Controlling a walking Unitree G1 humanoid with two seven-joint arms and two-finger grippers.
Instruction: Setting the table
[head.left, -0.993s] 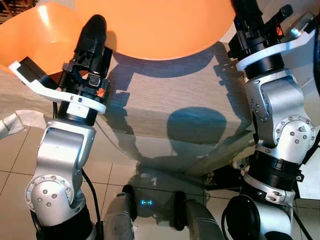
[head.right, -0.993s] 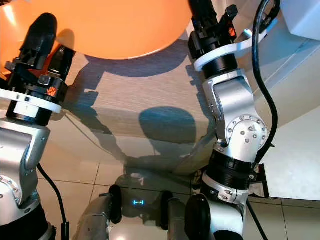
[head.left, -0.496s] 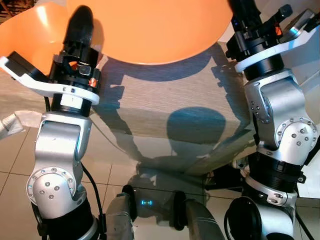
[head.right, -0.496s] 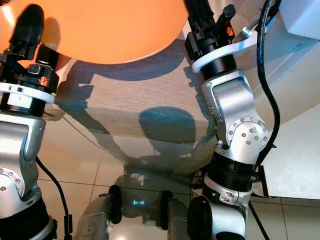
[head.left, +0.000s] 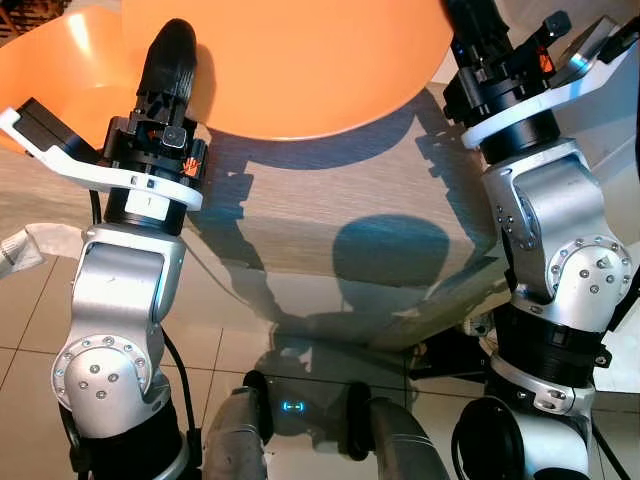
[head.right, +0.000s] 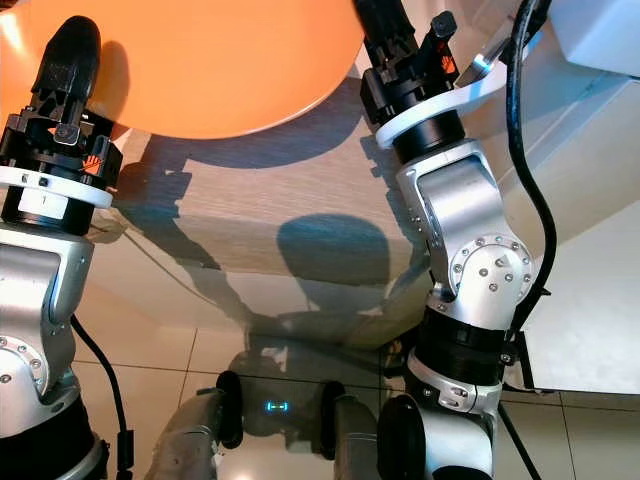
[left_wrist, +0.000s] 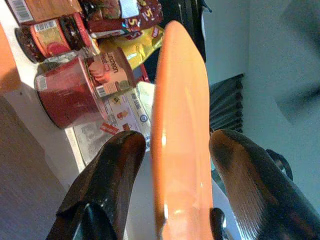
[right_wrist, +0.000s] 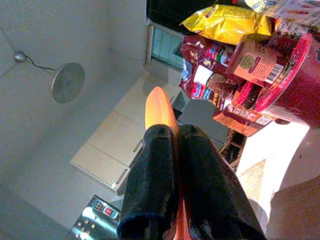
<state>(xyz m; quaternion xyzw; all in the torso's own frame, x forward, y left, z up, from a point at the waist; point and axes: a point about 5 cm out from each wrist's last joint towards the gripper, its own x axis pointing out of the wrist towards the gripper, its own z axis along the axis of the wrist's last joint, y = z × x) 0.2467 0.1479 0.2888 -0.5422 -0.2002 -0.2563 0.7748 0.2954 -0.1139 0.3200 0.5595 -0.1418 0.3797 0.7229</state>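
We carry one orange plate above the near edge of the wooden table (head.left: 330, 215). Right gripper (right_wrist: 175, 150) is clamped on the rim of the nearer orange plate (head.left: 300, 60). Left gripper (left_wrist: 175, 150) has fingers spread either side of the same orange plate (left_wrist: 180, 125), not pinching it.

Risks:
- Held plate could slip or tilt, since the left grip looks loose.
- The two plates could knock together.

Hidden: the plates cover most of the tabletop. Food packets and jars (left_wrist: 65, 75) sit at the far edge, labels unreadable.

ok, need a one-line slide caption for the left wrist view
Left gripper open, fingers astride the rim of an orange plate seen edge-on, with red food tubs and snack packets behind.
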